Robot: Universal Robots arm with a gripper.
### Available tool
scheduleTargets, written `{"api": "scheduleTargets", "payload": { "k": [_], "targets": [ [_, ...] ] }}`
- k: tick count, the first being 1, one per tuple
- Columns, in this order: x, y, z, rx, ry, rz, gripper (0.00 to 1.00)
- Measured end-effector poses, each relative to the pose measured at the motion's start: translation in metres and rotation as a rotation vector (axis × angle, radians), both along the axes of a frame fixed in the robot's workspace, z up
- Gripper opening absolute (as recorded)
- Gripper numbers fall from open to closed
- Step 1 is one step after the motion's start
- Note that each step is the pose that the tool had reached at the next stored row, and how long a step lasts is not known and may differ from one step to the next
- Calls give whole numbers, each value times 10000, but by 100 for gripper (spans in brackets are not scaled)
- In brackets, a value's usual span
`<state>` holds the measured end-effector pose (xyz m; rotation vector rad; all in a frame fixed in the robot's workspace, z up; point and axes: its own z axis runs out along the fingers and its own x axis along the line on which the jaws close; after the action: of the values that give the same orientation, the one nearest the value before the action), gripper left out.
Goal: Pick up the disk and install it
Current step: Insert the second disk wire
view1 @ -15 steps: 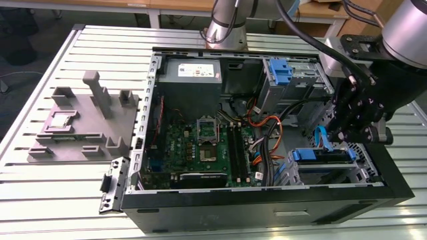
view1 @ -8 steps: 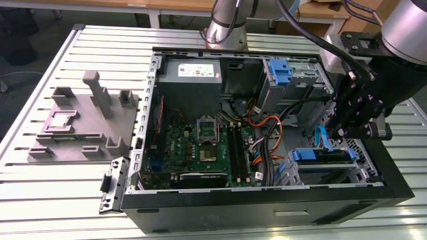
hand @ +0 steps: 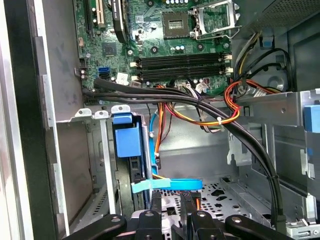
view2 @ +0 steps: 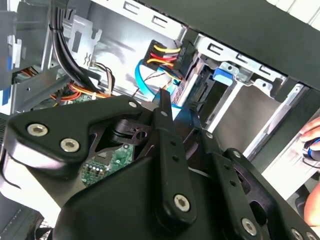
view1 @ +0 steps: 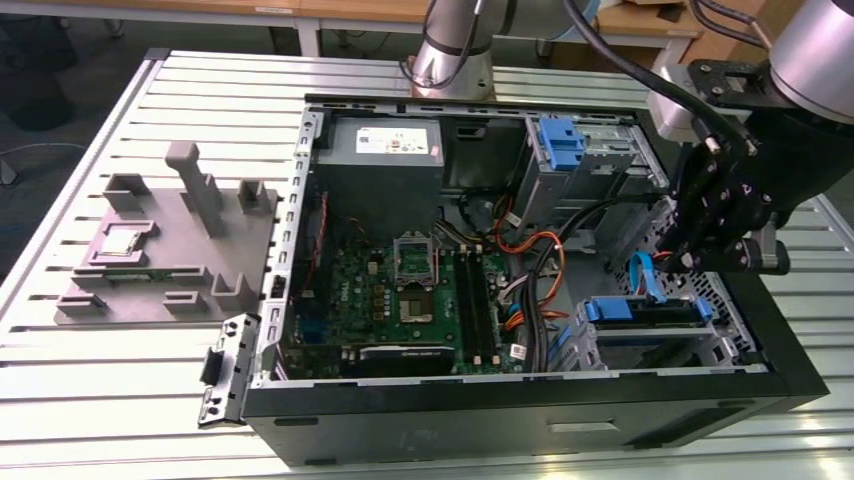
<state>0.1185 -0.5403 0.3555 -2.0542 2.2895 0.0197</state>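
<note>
Exterior view: my gripper point(view1: 701, 262) hangs over the computer case point(view1: 534, 415), slightly parted and holding nothing; the disk point(view1: 647, 314) sits just below in its bay, lying lengthwise across the view.

Arm reaching in from one o'clock in the exterior view, wrist bent downward, black end effector point(view1: 714, 240) hanging at three o'clock, fingertips pointing down, seemingly near together.

Green motherboard point(view1: 400, 290), blue carrier point(hand: 127, 140)
</note>
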Motion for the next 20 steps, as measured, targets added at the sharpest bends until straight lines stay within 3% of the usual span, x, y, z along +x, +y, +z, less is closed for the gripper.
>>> {"api": "scheduleTargets", "payload": {
  "k": [7, 15, 20],
  "targets": [
    [31, 12, 0, 0, 0, 11, 29],
    [148, 34, -1, 0, 0, 16, 29],
    [172, 81, -2, -1, 0, 41, 29]
  ]
}}
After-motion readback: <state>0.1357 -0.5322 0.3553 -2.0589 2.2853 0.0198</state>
